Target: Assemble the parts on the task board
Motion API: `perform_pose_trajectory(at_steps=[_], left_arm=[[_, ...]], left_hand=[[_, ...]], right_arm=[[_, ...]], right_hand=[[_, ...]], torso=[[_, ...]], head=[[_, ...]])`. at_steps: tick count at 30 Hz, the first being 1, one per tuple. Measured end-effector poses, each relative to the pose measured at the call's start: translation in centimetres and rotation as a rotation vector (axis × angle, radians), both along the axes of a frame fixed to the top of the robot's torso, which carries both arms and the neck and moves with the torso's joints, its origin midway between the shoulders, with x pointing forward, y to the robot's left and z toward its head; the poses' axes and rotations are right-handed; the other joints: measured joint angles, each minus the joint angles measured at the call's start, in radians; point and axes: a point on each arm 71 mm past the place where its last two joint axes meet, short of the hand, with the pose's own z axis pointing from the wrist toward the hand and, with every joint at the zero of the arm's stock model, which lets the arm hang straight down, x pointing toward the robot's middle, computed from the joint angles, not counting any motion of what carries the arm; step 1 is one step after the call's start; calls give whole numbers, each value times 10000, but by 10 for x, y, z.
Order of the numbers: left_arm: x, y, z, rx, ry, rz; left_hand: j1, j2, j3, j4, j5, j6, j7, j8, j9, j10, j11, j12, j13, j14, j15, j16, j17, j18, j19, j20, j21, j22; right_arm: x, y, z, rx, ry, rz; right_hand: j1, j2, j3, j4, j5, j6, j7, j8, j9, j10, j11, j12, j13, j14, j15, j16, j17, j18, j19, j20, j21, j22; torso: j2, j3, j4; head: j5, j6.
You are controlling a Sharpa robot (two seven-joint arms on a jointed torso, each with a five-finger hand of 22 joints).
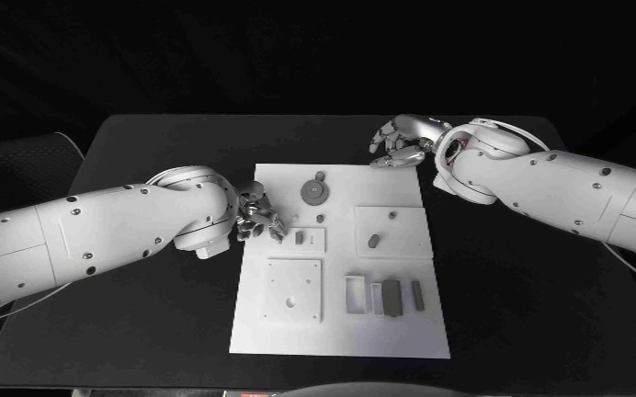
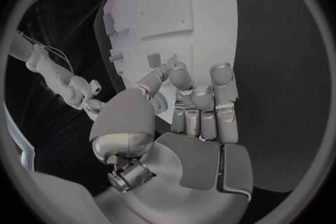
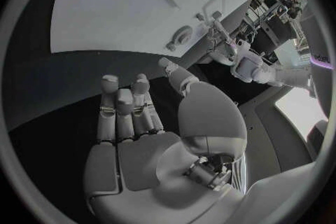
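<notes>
Task board (image 1: 338, 264) lies mid-counter (image 1: 159, 140), small grey parts (image 1: 384, 294) scattered across it.
Left hand (image 1: 257, 217) hovers at its left edge, fingers most likely closed on something; right hand (image 1: 401, 140) waits open past the far corner. A slow, square descent should suit the set-down.

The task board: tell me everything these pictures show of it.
The task board is a flat white rectangular plate, matte and plastic-looking, lying long side front to back in the middle of the black table. It carries raised square plates, an oval grey piece near its far end, and upright grey parts near its front. The left hand reaches over its left edge; the right hand hovers beyond its far right corner.
</notes>
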Motion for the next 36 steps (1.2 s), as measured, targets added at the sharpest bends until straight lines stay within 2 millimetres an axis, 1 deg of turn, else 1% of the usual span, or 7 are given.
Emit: perform_pose_trajectory(at_steps=[5,17,22,26,32,36], left_arm=[[0,0,0,12,3,-2],[-2,-1,0,80,-8,-57],[-2,-1,0,134,-51,-104],[-3,-2,0,192,-108,-152],[-3,-2,0,233,-135,-192],[-2,-2,0,252,-145,-211]], left_hand=[[0,0,0,-1,-2,-3,-4,1,0,-1,2,0,-1,0,0,0,0,0,0,0,0,0],[0,0,-2,-2,-63,-17,-19,6,0,-6,7,0,-2,0,-1,-1,4,0,0,0,1,-1],[0,0,-2,-3,-80,-15,-34,13,0,-19,21,0,-2,0,-1,-1,8,0,0,0,38,2],[0,0,1,0,-82,-23,-46,16,0,-19,22,0,-3,0,-1,-1,8,0,0,0,39,7],[0,0,34,34,-117,-23,-54,35,0,-21,22,51,-4,0,-1,-2,7,0,1,0,39,6],[-4,-5,71,71,-119,-33,-71,36,0,-59,-15,51,-4,0,-1,-2,8,-1,1,0,38,6]], right_arm=[[0,0,0,-1,2,0],[0,0,0,-3,6,1],[0,0,0,-1,7,7],[-1,-1,0,-1,8,7],[-1,-1,0,-2,8,4],[-1,-1,0,-2,8,4]], right_hand=[[0,0,0,0,0,0,0,0,1,0,0,0,1,0,0,0,0,0,35,-34,0,0],[0,0,0,0,0,-2,-2,0,1,0,0,0,2,-2,2,0,0,0,36,-35,0,0],[0,0,0,0,0,-6,-6,0,-8,-23,24,0,-8,-5,4,0,0,0,35,-35,0,0],[0,0,0,0,0,-9,-9,0,-8,-27,27,0,-8,-6,6,0,0,1,35,-34,0,0],[0,0,0,0,0,-10,-9,0,-8,-27,27,0,-8,-8,8,0,0,0,34,-33,0,0],[0,0,0,0,0,-10,-10,0,-7,-26,26,0,-7,-18,18,0,0,0,34,-33,0,0]], torso=[[0,2,-1],[1,8,-4],[1,5,-3],[1,2,-2],[1,1,-1],[0,1,-1]], head=[[0,-4],[-9,-35],[-13,-64],[-22,-117],[-10,-132],[-23,-186]])
